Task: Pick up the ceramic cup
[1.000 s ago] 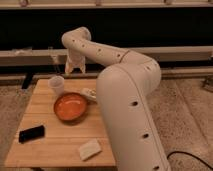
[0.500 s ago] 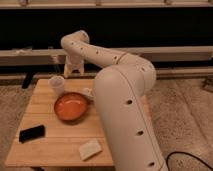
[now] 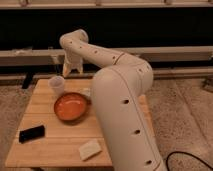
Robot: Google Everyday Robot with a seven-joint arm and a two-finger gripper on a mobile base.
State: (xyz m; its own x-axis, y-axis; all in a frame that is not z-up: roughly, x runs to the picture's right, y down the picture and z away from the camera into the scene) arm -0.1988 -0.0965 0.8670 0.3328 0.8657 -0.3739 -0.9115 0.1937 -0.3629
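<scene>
Ceramic cup unmoved; pincer still hovers just behind it.

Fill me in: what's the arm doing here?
The one-arm robot is going for the cup. The gripper hovers over the far edge of the table, just right of the cup in the view and apart from it. The cup stands upright near the bowl, not yet grasped.

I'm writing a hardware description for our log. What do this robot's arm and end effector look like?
The arm is cream-white, built of smooth, bulky, rounded tubular shells that narrow toward the wrist and are dotted with small dark round spots. No cables or markings show on it. The end effector, equally pale, sits over the table's far edge, just behind the ceramic cup.
</scene>
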